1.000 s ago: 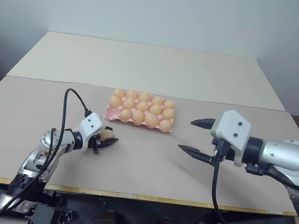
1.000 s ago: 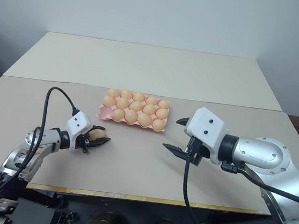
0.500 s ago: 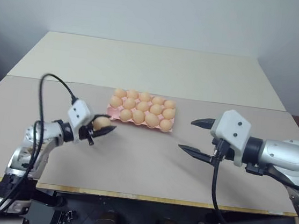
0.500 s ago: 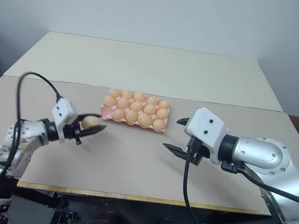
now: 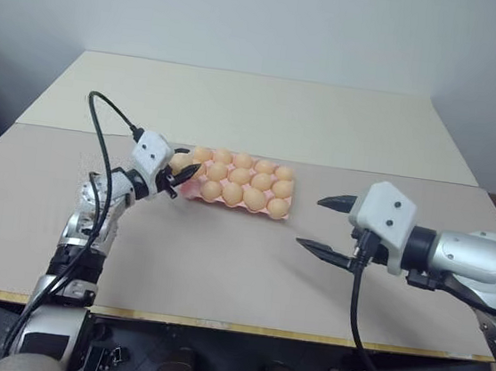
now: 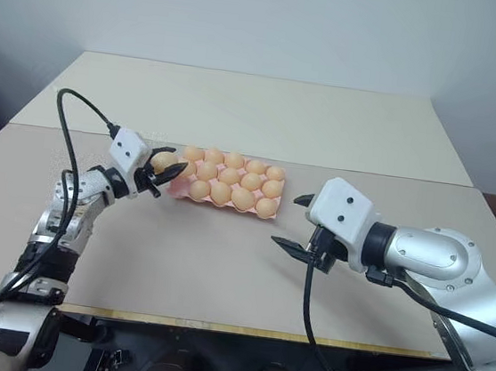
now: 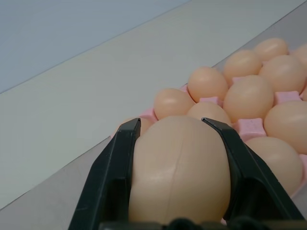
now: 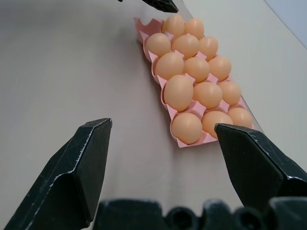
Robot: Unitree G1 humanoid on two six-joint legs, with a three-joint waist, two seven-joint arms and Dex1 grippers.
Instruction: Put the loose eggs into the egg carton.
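on the tan table [image 5: 220,272] under a pale wall [image 5: 267,18], the left gripper [image 5: 180,176] pinches an egg [image 7: 180,170]; the right gripper [image 5: 326,223] gapes empty.

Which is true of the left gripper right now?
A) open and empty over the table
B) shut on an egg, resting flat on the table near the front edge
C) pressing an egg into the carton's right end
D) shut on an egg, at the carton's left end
D: the left gripper has its black fingers clamped on an egg, held just at the left end of the pink egg carton.
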